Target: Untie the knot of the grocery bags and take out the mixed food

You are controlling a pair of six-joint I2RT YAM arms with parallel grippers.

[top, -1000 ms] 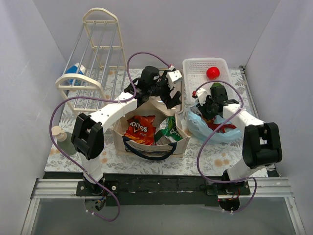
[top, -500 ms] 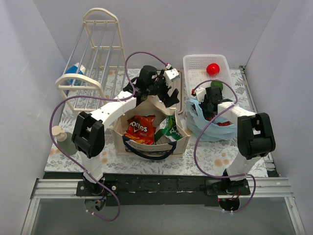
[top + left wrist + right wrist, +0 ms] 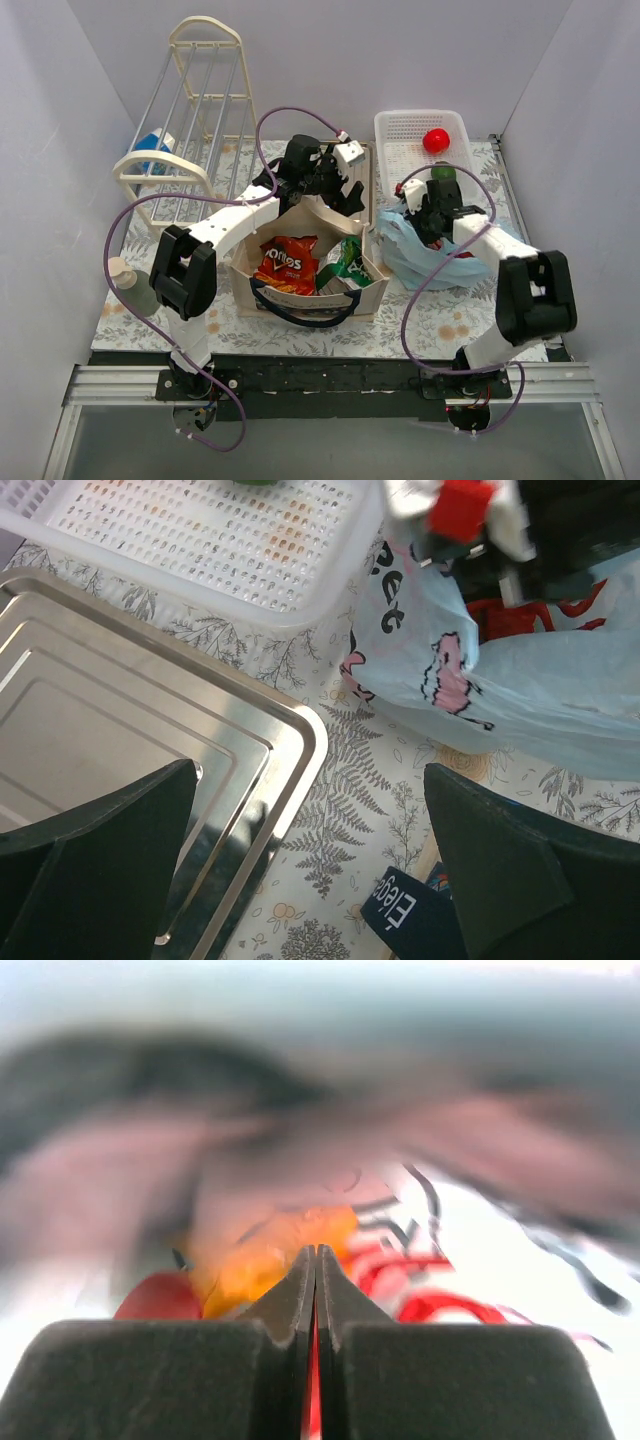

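The dark jaws are pressed together at 6 o'clock, with a thin red sliver showing in their seam. Just past the tips, toward 10 o'clock, is a blurred orange-yellow patch [image 3: 265, 1255]. A rounded red shape [image 3: 155, 1302] sits at 8 o'clock. Toward 3 o'clock spreads the pale carrier bag [image 3: 500, 1270], printed with red and black lines. Everything toward 12 o'clock is too blurred to tell.

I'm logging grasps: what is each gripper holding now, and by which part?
Left gripper is open, holding nothing. Right gripper is shut inside the thin light-blue plastic carrier bag; a red sliver shows between its jaws, but what it is cannot be told.
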